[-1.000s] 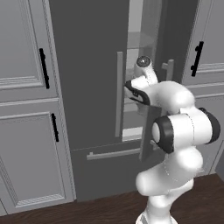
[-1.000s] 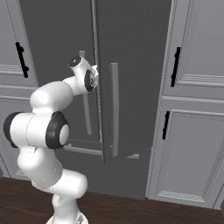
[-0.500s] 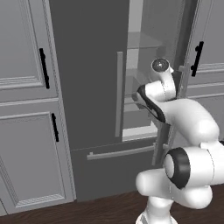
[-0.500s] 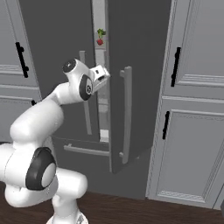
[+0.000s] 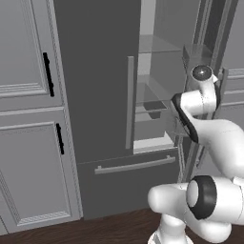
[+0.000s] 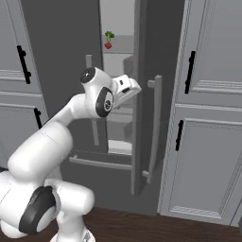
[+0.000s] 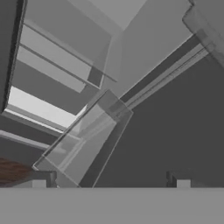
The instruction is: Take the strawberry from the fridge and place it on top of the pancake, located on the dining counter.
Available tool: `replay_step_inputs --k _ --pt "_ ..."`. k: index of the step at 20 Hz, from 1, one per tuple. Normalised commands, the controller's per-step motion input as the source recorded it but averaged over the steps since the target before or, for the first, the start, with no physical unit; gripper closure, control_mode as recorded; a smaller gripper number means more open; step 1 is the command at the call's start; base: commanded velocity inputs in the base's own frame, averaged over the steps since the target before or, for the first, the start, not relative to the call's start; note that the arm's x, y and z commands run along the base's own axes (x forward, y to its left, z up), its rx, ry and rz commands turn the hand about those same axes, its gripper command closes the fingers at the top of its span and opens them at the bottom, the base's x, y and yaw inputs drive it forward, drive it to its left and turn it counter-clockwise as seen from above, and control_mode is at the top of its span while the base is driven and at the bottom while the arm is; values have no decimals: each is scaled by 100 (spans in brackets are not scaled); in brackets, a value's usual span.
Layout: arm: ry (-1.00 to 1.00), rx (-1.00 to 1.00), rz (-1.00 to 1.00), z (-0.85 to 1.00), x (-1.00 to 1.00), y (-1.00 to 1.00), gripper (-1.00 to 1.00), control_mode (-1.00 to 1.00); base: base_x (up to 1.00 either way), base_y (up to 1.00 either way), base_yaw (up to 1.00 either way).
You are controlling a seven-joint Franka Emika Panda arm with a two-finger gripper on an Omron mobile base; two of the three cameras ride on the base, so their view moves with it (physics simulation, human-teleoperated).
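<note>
Since the earlier frames, the right fridge door has swung further open and the arm has followed it toward the gap. Left base view: the fridge [image 5: 95, 86] stands between pale cabinets [image 5: 28, 119], its left door shut, its right door ajar at 3 o'clock; glass shelves [image 5: 157, 47] and the pale interior show through the gap, and the arm's wrist sits just beside the door edge. Right base view: the strawberry [image 6: 108, 45] rests on an upper shelf at 12 o'clock, well above the gripper [image 6: 133, 88], which points into the opening near the door handle [image 6: 155, 127]. Hand view: the fingertips [image 7: 38, 183] stand wide apart at 6 o'clock, jaws released and holding nothing, facing a clear door bin [image 7: 83, 140] and the dark inner door face.
</note>
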Motion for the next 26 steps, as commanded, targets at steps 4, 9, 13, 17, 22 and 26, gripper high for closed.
replay_step_inputs --k 4,9,13,17,22,26 --pt "0 0 -2 1 -3 -91 -100 -100 0 0 0" --pt "0 0 0 0 14 -77 -100 -100 0 0 0" --pt "-5 0 7 0 -25 -11 -100 -100 0 0 0" --pt "-18 0 12 0 -82 58 -100 -100 0 0 0" --pt "-6 2 1 0 -13 100 -100 -100 0 0 0" --pt "-4 6 0 0 0 100 -100 -100 0 0 0"
